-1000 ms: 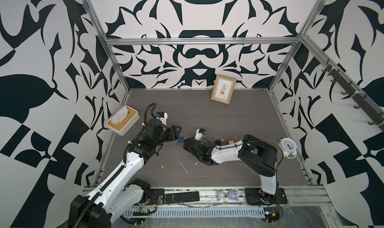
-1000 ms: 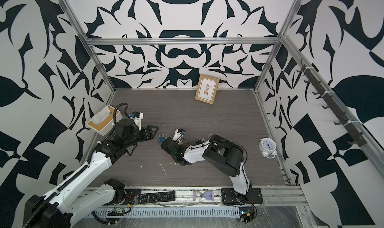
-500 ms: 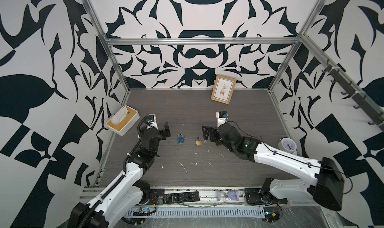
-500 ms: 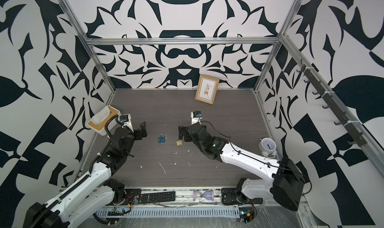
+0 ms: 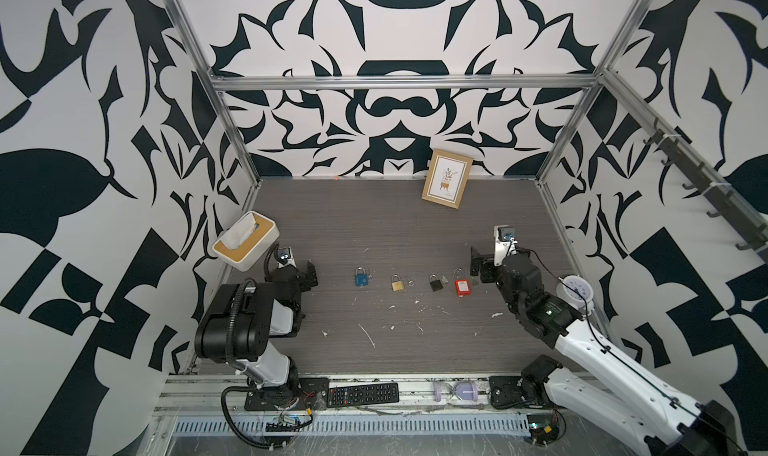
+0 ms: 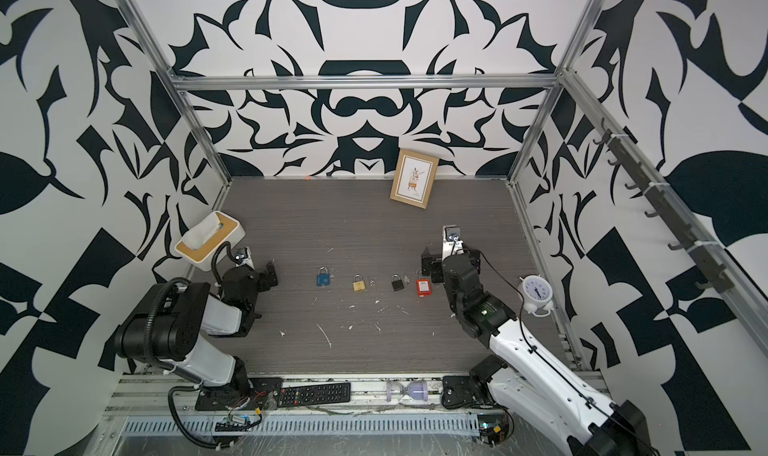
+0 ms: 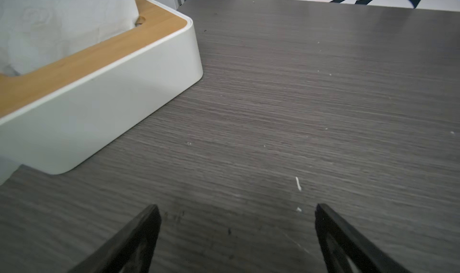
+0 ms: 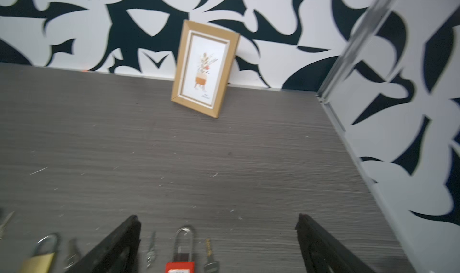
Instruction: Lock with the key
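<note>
Several padlocks lie in a row mid-table: blue [image 5: 361, 277], brass [image 5: 398, 284], black [image 5: 435, 283] and red [image 5: 460, 286]. Small keys lie loose beside them, one by the brass lock [image 5: 410, 283] and one right of the red lock [image 8: 210, 257]. My right gripper [image 5: 478, 267] [image 8: 218, 219] is open just right of the red padlock [image 8: 179, 250], which shows between its fingers with nothing held. One finger hides the black lock in the right wrist view. My left gripper [image 5: 308, 274] [image 7: 237, 207] is open and empty over bare table, well left of the blue lock.
A white tissue box [image 5: 245, 242] [image 7: 99, 97] sits close beside the left gripper. A picture frame [image 5: 446, 182] leans on the back wall. A white alarm clock [image 5: 575, 290] stands by the right arm. A remote [image 5: 363, 393] and an hourglass [image 5: 457, 389] lie on the front rail.
Both arms have drawn back from the table's middle to their own sides, and both grippers have opened. A row of several padlocks lies where only two showed before.
</note>
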Controlling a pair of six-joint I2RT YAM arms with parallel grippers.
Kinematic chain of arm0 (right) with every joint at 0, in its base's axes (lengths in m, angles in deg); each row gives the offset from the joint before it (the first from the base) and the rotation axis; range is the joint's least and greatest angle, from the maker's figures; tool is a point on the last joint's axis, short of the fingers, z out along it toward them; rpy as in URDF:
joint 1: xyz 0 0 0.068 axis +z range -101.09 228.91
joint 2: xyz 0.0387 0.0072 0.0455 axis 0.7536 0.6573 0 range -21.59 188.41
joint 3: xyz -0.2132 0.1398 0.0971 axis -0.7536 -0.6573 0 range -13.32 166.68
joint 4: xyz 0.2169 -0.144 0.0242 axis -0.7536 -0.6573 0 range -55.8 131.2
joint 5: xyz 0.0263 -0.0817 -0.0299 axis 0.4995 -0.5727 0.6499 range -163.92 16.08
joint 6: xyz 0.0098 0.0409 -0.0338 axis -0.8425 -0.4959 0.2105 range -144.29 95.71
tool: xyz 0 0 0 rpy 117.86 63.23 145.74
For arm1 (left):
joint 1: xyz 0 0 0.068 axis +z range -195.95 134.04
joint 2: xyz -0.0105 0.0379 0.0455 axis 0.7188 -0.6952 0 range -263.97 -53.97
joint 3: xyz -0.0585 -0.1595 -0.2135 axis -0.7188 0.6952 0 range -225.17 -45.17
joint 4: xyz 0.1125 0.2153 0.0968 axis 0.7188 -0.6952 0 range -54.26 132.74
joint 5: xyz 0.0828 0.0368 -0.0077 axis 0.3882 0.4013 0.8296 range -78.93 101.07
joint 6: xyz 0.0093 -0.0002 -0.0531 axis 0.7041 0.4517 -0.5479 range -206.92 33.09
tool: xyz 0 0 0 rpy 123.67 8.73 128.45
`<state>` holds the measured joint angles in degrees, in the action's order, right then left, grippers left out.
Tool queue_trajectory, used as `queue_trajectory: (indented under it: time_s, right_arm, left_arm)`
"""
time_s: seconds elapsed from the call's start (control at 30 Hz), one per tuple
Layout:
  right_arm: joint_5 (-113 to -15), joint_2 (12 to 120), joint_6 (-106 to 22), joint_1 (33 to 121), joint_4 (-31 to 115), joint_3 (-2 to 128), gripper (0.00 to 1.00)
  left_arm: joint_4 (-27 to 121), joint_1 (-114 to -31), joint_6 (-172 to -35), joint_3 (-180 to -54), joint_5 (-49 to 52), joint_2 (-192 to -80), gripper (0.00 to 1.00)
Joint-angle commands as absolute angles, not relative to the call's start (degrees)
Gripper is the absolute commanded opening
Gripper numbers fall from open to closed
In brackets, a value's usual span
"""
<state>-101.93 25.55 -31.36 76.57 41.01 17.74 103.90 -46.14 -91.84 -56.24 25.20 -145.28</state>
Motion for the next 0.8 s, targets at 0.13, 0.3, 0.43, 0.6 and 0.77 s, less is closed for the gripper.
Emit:
queue_trajectory:
  time_s: [0.13, 0.3, 0.43, 0.6, 0.77]
  right_arm:
    - [-97.5, 47.9, -22.4, 61.2, 80.0, 5.6, 1.00]
    - [-93.2, 57.7, -26.5, 55.7, 88.4, 5.3, 1.00]
    - [-89.0, 69.2, -22.9, 55.5, 106.9, 1.8, 0.99]
    - [-88.5, 67.4, -24.6, 54.9, 92.9, 7.1, 1.00]
    - [-88.3, 67.5, -24.7, 54.9, 94.2, 6.7, 1.00]
  left_arm:
    - [104.3, -46.3, -92.2, -61.8, 19.8, -143.5, 0.99]
    - [97.5, -47.0, -90.9, -65.6, 19.6, -143.7, 0.99]
    - [98.4, -47.2, -91.0, -65.0, 19.7, -143.7, 0.99]
    - [98.4, -47.4, -91.1, -64.9, 19.7, -143.6, 0.99]
    - [98.9, -47.3, -91.1, -64.4, 19.6, -143.3, 0.99]
